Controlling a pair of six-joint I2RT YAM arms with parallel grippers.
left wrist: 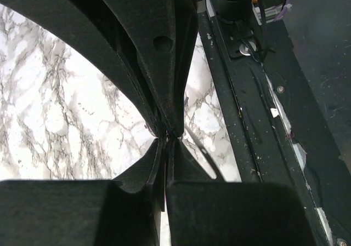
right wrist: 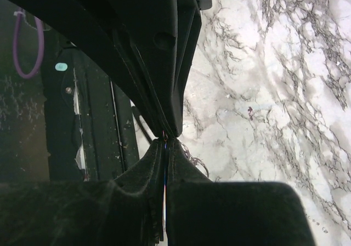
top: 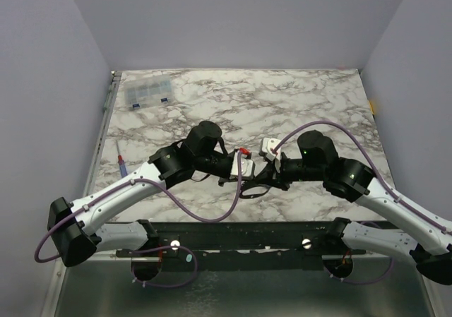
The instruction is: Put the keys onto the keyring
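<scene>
Presently the left pincer [left wrist: 166, 137] and right pincer [right wrist: 166, 137] are closed tight, near each other over the tabletop [top: 212, 105]; keys and keyring are not discernible, possibly pinched edge-on; a thin part could be twisted or dropped if tips are misaligned.

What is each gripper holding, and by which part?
Cannot tell. The left gripper and right gripper are both shut, but whatever they may pinch is hidden.
</scene>
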